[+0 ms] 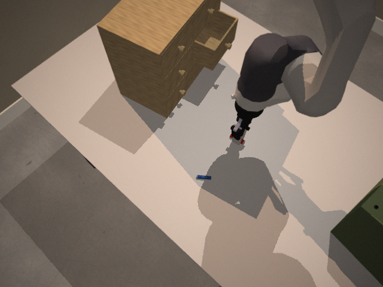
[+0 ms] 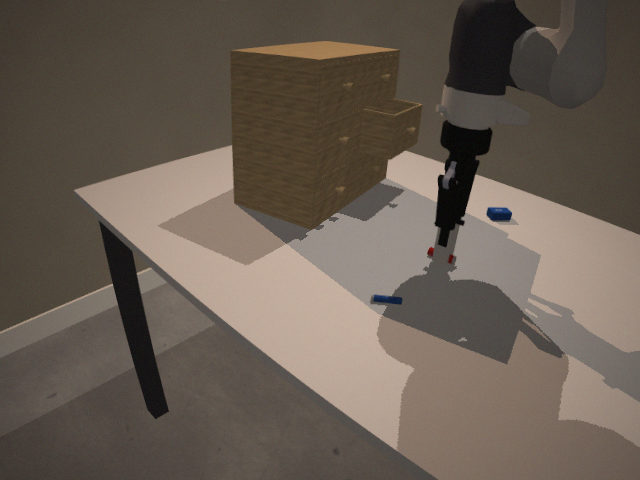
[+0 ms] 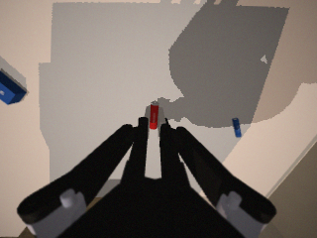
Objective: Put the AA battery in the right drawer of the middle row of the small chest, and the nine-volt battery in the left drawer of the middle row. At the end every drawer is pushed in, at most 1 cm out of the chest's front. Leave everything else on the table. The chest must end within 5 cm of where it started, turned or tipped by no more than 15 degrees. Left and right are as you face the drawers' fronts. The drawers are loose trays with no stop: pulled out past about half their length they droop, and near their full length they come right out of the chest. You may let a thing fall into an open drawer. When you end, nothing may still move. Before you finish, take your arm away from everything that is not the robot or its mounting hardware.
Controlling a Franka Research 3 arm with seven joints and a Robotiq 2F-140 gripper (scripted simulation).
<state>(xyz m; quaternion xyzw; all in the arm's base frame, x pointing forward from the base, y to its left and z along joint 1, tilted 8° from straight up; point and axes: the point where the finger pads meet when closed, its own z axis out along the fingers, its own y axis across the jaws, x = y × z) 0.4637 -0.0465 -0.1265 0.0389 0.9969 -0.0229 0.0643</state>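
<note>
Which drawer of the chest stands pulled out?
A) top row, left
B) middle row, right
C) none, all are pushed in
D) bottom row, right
B: the open drawer juts from the chest in the middle row on the right; the others sit flush.

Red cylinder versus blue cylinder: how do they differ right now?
The red cylinder is gripped between the fingers of the hand, with its ends showing on either side. The blue cylinder lies free, nearer the table's front edge. The red one sits inside the lighter shadow, the blue one at the shadow's rim. Both are small cylinders lying on their sides.
</note>
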